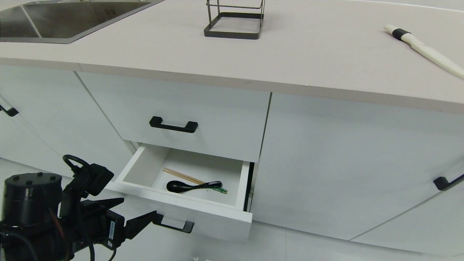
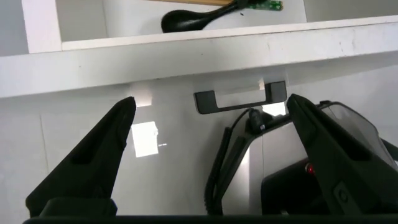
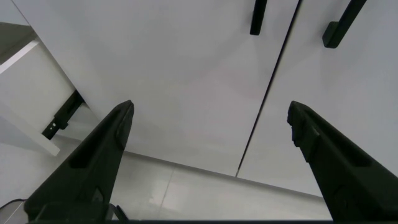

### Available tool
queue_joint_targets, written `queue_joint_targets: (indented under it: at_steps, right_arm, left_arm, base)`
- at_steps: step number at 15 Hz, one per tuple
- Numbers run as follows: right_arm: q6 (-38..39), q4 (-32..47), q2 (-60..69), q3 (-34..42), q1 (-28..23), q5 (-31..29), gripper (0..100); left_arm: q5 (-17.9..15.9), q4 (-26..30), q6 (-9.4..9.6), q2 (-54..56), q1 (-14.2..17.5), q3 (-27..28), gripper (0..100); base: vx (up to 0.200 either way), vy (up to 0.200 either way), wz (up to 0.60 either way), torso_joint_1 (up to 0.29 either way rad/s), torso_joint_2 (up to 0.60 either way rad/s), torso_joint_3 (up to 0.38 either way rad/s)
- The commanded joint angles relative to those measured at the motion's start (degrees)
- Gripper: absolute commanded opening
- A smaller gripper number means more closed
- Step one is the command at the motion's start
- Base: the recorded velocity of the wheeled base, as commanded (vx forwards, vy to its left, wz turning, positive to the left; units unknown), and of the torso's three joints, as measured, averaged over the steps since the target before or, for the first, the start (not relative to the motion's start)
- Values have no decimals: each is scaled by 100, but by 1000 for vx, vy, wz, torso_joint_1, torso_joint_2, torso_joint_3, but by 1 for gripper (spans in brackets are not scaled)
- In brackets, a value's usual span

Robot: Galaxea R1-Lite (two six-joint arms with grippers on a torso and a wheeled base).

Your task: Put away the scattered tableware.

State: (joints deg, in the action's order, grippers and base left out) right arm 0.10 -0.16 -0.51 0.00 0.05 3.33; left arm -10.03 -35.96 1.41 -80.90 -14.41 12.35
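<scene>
The left gripper [image 1: 140, 208] is spread wide with nothing held, close by the black handle [image 1: 174, 226] of the open drawer [image 1: 181, 203]. The right gripper [image 3: 211, 111] is likewise parted and empty before white cabinet doors [image 3: 186, 74]. A dark wire rack [image 1: 233, 34] is seen on the pale worktop [image 1: 308, 58]. A glossy black spoon [image 1: 194, 186] is laid across wooden chopsticks [image 1: 181, 175] in the drawer.

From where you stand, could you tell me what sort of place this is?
Most likely a kitchen: a steel sink set in the countertop, and an open drawer below holding a spoon and chopsticks.
</scene>
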Motion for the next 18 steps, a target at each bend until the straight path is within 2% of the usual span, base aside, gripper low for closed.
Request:
queue_joint_targets:
  at_steps: [1, 4, 6, 10, 18]
  right_arm:
    - [-1, -2, -10, 0, 4, 1, 100]
    - [-1, -2, -10, 0, 4, 1, 100]
    - [-1, -2, -10, 0, 4, 1, 100]
    - [-1, -2, -10, 0, 4, 1, 100]
    - [-1, -2, -10, 0, 4, 1, 100]
  left_arm:
    - [1, -341, -10, -330, 0, 13, 100]
    - [1, -1044, -10, -752, 0, 4, 100]
    - [-7, -1326, -10, -893, 0, 13, 100]
    - [-7, -1457, -10, -1025, 0, 110, 100]
    - [1, -1466, -10, -1323, 87, 787, 100]
  base:
    - [0, 0, 0, 0, 0, 0]
    - [0, 0, 0, 0, 0, 0]
    - [0, 0, 0, 0, 0, 0]
    - [0, 0, 0, 0, 0, 0]
    - [0, 0, 0, 0, 0, 0]
